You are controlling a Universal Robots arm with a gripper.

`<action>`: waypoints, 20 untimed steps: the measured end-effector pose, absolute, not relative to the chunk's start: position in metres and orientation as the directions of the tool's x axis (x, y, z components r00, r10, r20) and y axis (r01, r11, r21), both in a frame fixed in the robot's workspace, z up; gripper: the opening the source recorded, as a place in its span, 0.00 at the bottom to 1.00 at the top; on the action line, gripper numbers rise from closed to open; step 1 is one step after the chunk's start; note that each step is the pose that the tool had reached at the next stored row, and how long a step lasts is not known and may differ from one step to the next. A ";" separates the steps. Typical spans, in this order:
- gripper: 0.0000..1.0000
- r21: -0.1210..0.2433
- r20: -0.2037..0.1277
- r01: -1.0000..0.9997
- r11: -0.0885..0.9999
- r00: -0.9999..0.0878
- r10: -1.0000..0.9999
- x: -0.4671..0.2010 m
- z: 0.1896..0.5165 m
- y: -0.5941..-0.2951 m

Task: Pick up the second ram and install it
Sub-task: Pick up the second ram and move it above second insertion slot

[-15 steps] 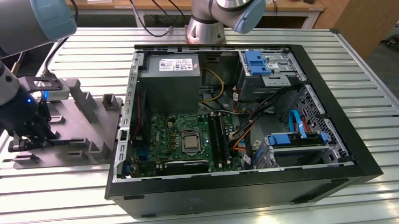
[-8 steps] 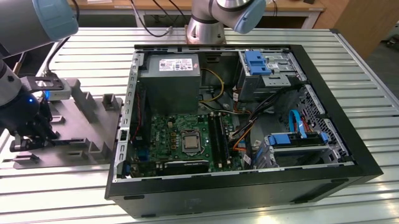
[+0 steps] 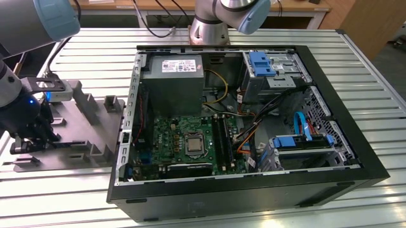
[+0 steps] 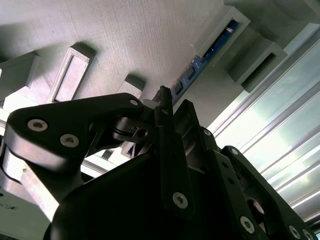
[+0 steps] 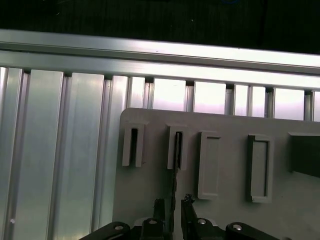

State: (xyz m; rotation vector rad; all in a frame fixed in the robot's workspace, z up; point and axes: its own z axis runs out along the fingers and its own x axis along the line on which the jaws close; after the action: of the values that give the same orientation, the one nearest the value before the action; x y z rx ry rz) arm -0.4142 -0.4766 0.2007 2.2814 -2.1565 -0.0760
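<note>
Your claw [image 5: 173, 207] hangs over the grey holder [image 3: 82, 133], which sits beside the open computer case [image 3: 254, 192]. Its jaws are parted either side of the second ram [image 4: 205, 55], with gaps showing (not clamped, I judge). The stick stands on edge in its slot, likely so its flat faces present to the claw.

Second ram [image 4: 196, 66] mostly exposed in holder [image 4: 125, 40]

Slatted aluminium table [image 3: 355, 61], grey fixture [image 3: 89, 123], computer case [image 3: 254, 194]
</note>
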 end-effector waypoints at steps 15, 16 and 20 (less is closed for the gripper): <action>0.19 0.035 -0.034 -0.998 -0.057 0.056 -0.998 -0.414 0.201 -0.478; 0.19 0.034 -0.034 -0.998 -0.057 0.056 -0.998 -0.414 0.201 -0.478; 0.19 0.034 -0.035 -0.998 -0.057 0.056 -0.998 -0.414 0.201 -0.478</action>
State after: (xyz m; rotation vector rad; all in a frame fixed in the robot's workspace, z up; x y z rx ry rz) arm -0.4143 -0.4781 0.2009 2.2817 -2.1568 -0.0765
